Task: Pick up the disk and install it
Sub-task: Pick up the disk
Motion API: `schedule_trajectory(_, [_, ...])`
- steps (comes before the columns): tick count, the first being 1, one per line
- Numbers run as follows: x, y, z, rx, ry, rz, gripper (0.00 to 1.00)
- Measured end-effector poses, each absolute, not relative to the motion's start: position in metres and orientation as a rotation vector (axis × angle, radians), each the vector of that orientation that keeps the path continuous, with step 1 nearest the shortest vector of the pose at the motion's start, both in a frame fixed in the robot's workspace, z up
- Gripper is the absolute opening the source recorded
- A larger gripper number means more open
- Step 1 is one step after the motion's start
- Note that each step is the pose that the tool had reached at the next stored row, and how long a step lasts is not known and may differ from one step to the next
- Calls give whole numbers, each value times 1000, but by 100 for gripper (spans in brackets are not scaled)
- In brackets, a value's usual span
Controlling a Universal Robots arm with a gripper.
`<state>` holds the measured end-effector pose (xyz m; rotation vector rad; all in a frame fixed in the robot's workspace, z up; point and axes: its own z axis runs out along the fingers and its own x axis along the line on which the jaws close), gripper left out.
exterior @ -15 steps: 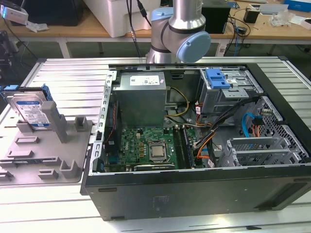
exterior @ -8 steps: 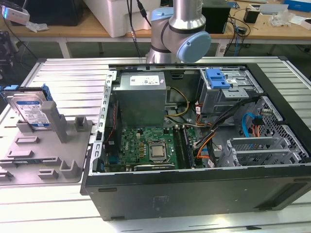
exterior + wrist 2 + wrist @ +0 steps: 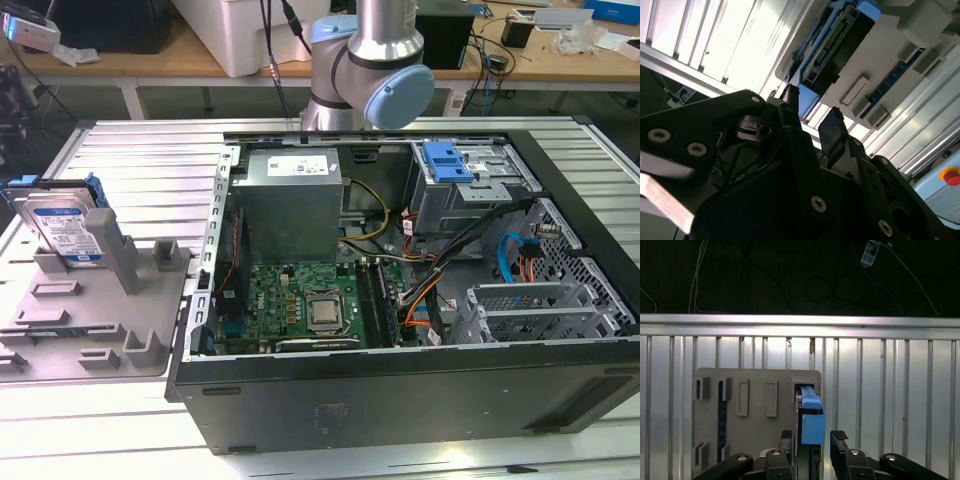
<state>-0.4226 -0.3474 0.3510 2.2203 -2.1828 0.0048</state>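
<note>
Disk (image 3: 65, 228), a flat silver hard drive in a blue plastic frame, stands on its edge in the grey plastic holder (image 3: 100, 335) on the ribbed metal worktop (image 3: 150, 160). In the first wrist view my black end effector (image 3: 812, 436) is spread apart, with one finger on each side of the disk's thin edge, not squeezing it. The open black computer case (image 3: 380, 395) sits just beside the holder, at the exterior view's right.
</note>
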Motion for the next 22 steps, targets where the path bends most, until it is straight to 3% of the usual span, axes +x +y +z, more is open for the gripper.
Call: schedule_trajectory(22, [-422, -346, 340, 2221, -2183, 4, 44])
